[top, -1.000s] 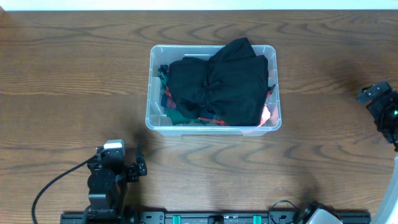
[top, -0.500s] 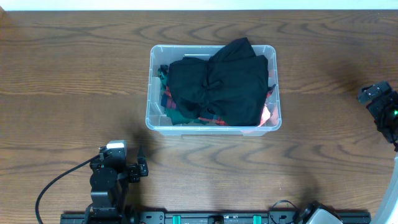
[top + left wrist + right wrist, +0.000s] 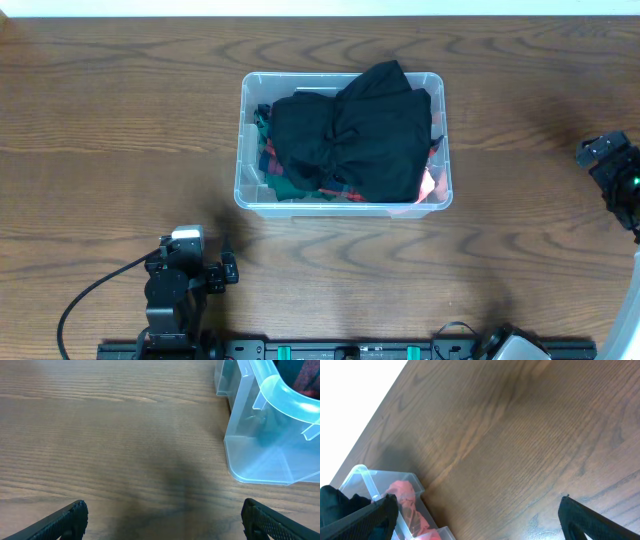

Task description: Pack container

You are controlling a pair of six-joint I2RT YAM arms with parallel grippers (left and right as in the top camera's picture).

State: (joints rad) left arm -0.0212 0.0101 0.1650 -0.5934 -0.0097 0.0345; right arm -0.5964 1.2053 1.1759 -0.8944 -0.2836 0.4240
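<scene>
The clear plastic container [image 3: 250, 190] stands in the middle of the table, filled with clothes: a black garment [image 3: 355, 140] on top, green, red plaid and pink pieces under it. My left gripper [image 3: 222, 272] is near the front edge, left of the container, open and empty. In the left wrist view [image 3: 162, 520] its fingers are wide apart over bare wood, with the container's corner [image 3: 265, 455] at the upper right. My right gripper [image 3: 598, 152] is at the far right edge, open and empty. The right wrist view [image 3: 479, 517] shows the container's corner [image 3: 365, 476] with pink cloth [image 3: 402, 492].
The table is dark wood [image 3: 120, 120]. Its far edge meets a white surface [image 3: 320, 6]. A black cable [image 3: 85, 300] runs from the left arm's base out to the left and toward the front edge.
The left arm has shifted very slightly to the right. The right arm and the container have not moved.
</scene>
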